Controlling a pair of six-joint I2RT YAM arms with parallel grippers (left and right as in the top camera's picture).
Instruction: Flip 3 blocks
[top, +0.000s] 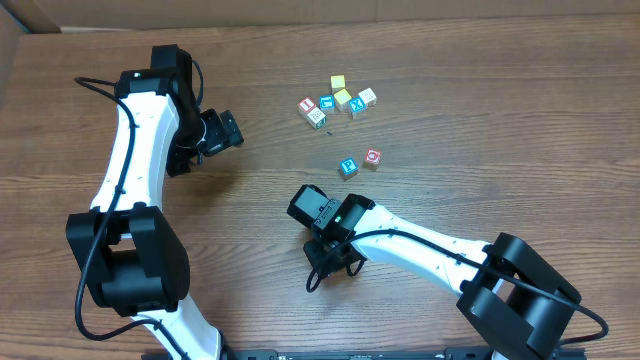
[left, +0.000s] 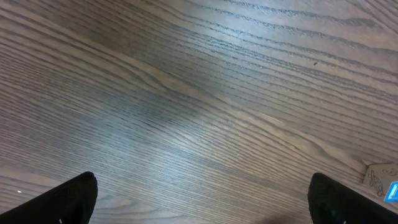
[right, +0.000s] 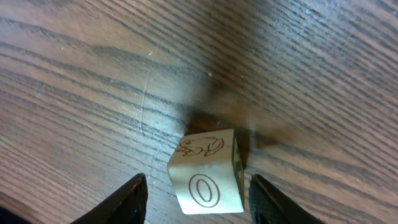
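A pale wooden block (right: 205, 174) with a red-outlined O on its near face rests on the table, tilted a little. It sits between the fingers of my right gripper (right: 198, 190), which is open with a gap on each side. In the overhead view that gripper (top: 331, 272) points down at the front centre and hides the block. A teal-lettered block (top: 348, 167) and a red-ring block (top: 373, 157) lie side by side further back. My left gripper (top: 225, 130) hovers open at the back left, with only bare table between its fingertips (left: 74, 199).
Several more cubes are bunched at the back centre, among them two yellow ones (top: 341, 90) and one with a blue X (top: 358, 108). A corner of a pale cube (left: 379, 177) shows at the right edge of the left wrist view.
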